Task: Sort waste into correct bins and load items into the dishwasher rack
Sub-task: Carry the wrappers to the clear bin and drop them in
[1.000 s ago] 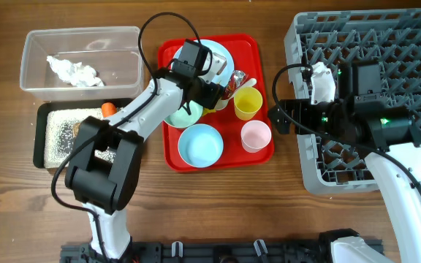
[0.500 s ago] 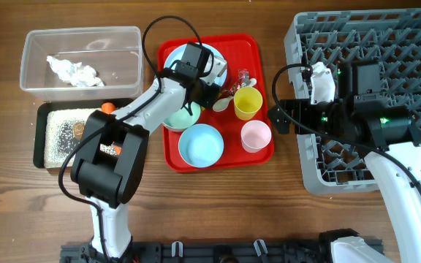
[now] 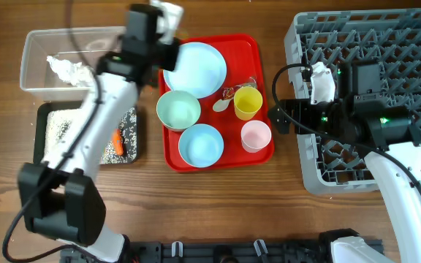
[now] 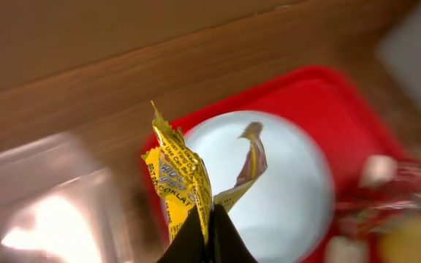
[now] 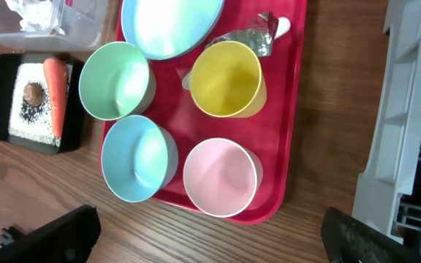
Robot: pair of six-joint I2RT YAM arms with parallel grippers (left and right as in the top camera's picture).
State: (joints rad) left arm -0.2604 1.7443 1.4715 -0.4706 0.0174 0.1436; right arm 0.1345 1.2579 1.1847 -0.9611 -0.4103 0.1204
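Note:
My left gripper (image 4: 210, 219) is shut on a crinkled yellow snack wrapper (image 4: 177, 175), held in the air over the red tray's far left rim, between the light blue plate (image 3: 194, 67) and the clear tub (image 3: 28, 66). From overhead, that gripper (image 3: 159, 44) is mostly hidden under its wrist. A red and silver wrapper (image 5: 258, 33) and a white spoon (image 3: 221, 104) lie by the yellow cup (image 3: 248, 103). The pink cup (image 3: 255, 135), a pale green bowl (image 3: 178, 109) and a light blue bowl (image 3: 200, 144) stand on the tray. My right gripper (image 3: 276, 117) is open and empty beside the grey rack (image 3: 386, 44).
The flat red tray (image 3: 262, 150) holds the dishes. A crumpled tissue (image 3: 68, 69) lies in the clear tub. The black tray (image 3: 41, 139) holds rice grains, an orange carrot (image 5: 55, 95) and a brown lump (image 5: 33, 91). Bare wood lies along the near edge.
My left gripper closed on the yellow wrapper by the plate, lifted it off the red tray and swung up and left toward the clear tub. The right arm stayed still.

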